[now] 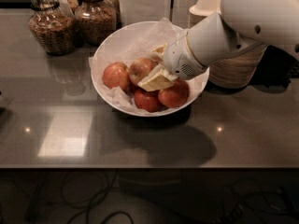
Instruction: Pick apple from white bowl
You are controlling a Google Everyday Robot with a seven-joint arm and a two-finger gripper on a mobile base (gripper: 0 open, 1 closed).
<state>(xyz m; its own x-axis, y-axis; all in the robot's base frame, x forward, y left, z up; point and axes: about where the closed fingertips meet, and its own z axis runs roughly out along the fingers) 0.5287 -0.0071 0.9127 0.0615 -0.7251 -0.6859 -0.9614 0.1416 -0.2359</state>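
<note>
The white bowl [112,41], wide and lined with crumpled white paper, stands on the dark counter and holds several red apples. My gripper [148,70] reaches into it from the right. Its two cream fingers [156,80] sit on either side of the middle apple [138,68] and appear closed against it, with the apple still low in the bowl. Another apple [115,75] lies at the left. Two more apples [174,94] lie at the front, partly under the lower finger.
Two glass jars [49,24] of dry food stand at the back left. A stack of beige disposable bowls [233,69] stands right behind my arm. A white box [142,3] is at the back. The counter's front edge [140,167] runs below.
</note>
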